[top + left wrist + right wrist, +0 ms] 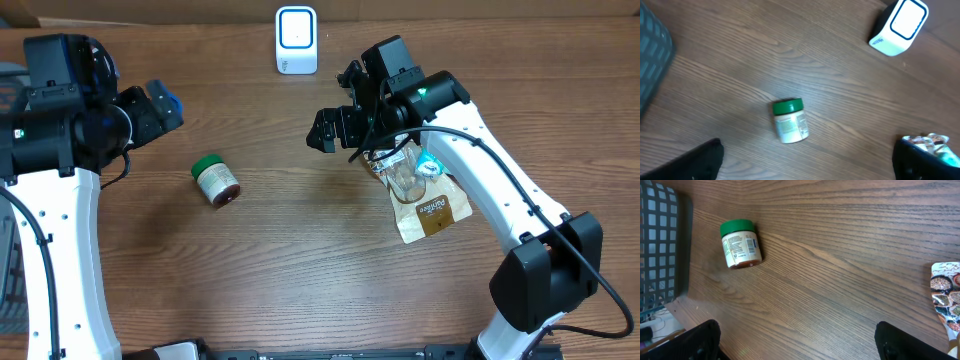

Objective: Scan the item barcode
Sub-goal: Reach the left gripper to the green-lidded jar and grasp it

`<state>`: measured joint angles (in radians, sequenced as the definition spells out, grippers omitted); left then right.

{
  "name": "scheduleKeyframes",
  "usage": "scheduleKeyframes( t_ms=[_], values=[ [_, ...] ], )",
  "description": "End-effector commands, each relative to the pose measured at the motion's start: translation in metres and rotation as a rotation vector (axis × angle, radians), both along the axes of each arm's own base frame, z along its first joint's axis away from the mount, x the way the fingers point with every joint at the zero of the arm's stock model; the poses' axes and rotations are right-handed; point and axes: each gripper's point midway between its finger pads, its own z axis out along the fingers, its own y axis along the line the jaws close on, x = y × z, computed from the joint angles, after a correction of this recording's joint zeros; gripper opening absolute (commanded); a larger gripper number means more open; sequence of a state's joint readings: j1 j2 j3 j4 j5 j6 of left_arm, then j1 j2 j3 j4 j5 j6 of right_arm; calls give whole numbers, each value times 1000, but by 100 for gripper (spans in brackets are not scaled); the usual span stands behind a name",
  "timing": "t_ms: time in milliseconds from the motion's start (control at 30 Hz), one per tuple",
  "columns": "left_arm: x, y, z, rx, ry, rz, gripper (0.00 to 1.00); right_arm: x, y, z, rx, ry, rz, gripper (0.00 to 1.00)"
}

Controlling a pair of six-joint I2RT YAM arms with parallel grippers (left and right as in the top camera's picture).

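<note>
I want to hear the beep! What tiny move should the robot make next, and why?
Probably lower the left gripper over the green-lidded jar. It and the right gripper are both open and empty. The jar lies on its side, untouched, nearer the left arm, and the white scanner stands farther back, waiting.

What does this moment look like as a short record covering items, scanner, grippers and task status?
jar: green lid, lying on its side on the table, no gripper touching it
pouch: flat on the table, partly under the right arm
scanner: white, standing at the far edge
left gripper: open, empty
right gripper: open, empty
task status: no item held at the scanner
</note>
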<state>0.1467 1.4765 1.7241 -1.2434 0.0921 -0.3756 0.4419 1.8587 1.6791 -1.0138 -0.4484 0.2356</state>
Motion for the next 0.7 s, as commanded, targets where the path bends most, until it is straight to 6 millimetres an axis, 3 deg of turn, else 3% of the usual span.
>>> scheduleKeyframes(
  t_ms=[0, 67, 100, 133, 200, 667],
  values=[
    [-1, -5, -1, -23, 2, -2, 71, -1, 2, -1, 7, 7, 2, 100],
    [1, -9, -12, -26, 34, -13, 42, -1, 2, -1, 7, 7, 2, 100],
    [2, -11, -18, -28, 53, -20, 20, -1, 1, -2, 7, 7, 2, 100],
    [3, -13, -25, -31, 73, -25, 4, -2, 1, -2, 6, 8, 2, 100],
    [4, -20, -50, -38, 145, -47, 4, -3, 1, -3, 4, 14, 2, 100],
    [7, -55, -128, -12, 250, -174, 4, -3, -1, -5, -9, 14, 0, 100]
  ],
)
